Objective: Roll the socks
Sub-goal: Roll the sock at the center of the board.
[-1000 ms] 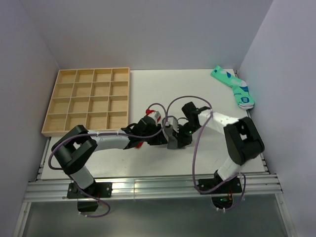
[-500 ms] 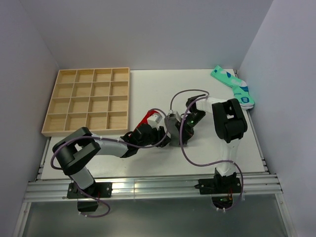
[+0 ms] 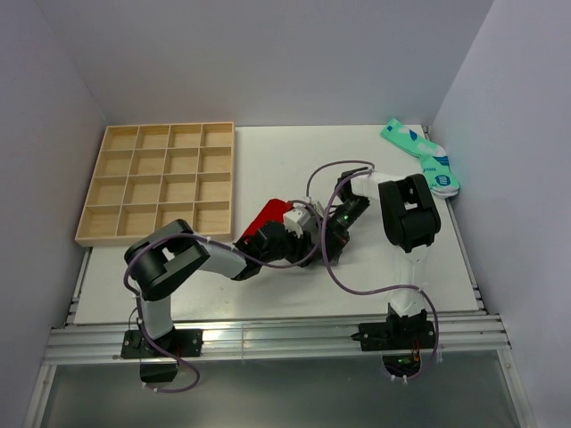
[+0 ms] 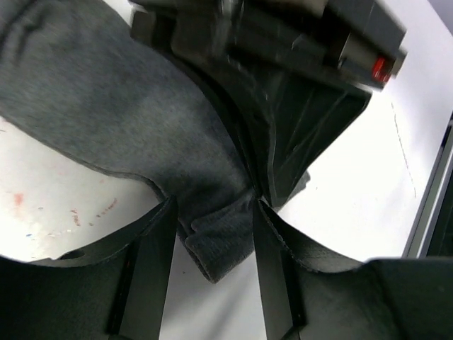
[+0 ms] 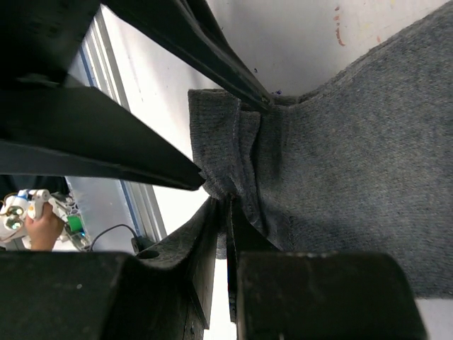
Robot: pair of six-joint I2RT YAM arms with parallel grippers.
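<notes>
The dark grey sock (image 4: 120,113) lies across the white table, and its folded end hangs between my left gripper's (image 4: 214,212) fingers, which stand apart around it. My right gripper (image 5: 225,204) is shut on a bunched fold of the same grey sock (image 5: 340,163). In the top view the two grippers meet at mid-table, left gripper (image 3: 299,236) against right gripper (image 3: 326,232), and they hide most of the grey sock. The red sock (image 3: 268,217) lies just behind the left wrist, partly covered by it.
A wooden tray (image 3: 161,183) of empty compartments sits at the back left. A pair of mint-green patterned socks (image 3: 424,156) lies at the back right corner. Purple cables loop over both arms. A metal rail (image 3: 268,337) runs along the table's near edge.
My left gripper has slid right toward the right gripper and its jaws have widened around the grey sock's end. More of the red sock shows. The right forearm has swung back and left.
</notes>
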